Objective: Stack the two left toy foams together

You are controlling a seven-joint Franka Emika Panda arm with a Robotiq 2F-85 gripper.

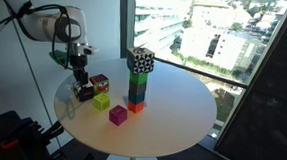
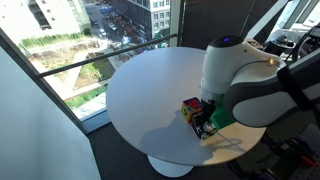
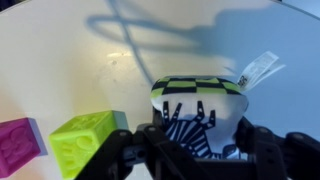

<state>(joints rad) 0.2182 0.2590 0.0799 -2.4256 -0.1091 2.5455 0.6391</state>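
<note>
My gripper [image 1: 82,86] stands at the left of the round white table [image 1: 171,117], jaws down around the dark patterned foam cube [image 1: 83,92]. In the wrist view this cube [image 3: 200,115] fills the gap between the fingers [image 3: 200,140]; it has black-and-white stripes and a green-black chequered face, and its sides look squeezed. It appears to rest on the table. The red and green patterned cube [image 1: 100,84] stands just beside it, also in an exterior view [image 2: 190,110]. In that view the held cube shows too.
A tall cube tower with a spotted top [image 1: 138,75] stands mid-table. A yellow-green cube [image 1: 101,100] and a magenta cube [image 1: 118,114] lie near it; an orange-red cube [image 1: 136,107] is its base. The yellow-green [image 3: 85,140] and magenta [image 3: 20,145] cubes show in the wrist view.
</note>
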